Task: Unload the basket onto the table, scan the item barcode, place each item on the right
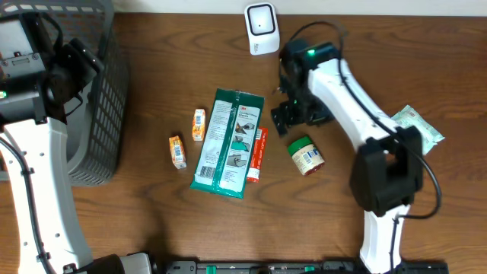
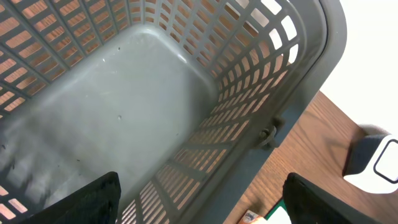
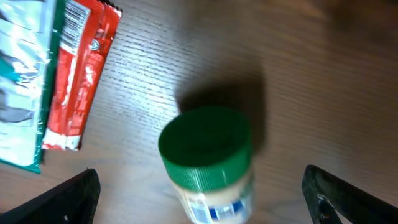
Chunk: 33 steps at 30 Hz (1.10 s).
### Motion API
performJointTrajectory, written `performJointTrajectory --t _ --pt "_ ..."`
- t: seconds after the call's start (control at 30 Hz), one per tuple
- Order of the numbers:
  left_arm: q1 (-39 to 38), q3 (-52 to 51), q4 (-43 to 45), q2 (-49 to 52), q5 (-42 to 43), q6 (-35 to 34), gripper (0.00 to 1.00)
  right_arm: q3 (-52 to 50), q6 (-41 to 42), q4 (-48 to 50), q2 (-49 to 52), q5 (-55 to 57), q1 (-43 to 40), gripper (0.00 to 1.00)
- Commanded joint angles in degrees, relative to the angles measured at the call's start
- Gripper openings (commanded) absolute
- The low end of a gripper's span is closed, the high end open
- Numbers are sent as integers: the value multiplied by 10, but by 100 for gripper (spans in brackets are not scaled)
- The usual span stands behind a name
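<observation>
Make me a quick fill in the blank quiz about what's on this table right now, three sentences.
1. The jar has a ____ lid.
2. The left gripper hangs open over a grey ____.
3. The red packet lies between the large green package and the ____.
Missing words: green; basket; jar.

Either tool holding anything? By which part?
Nothing held. Left tool open over the basket; right tool open above the green-lidded jar, not gripping it.
</observation>
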Motion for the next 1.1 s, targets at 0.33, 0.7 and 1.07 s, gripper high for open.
performJointTrajectory --t 0.33,0.7,1.07 --pt "2 5 0 3 -5 1 84 -50 1 32 38 -3 21 98" --pt "2 5 0 3 -5 1 84 -113 -4 91 38 28 21 83" --pt "2 5 0 3 -5 1 84 -113 -8 89 38 35 21 70"
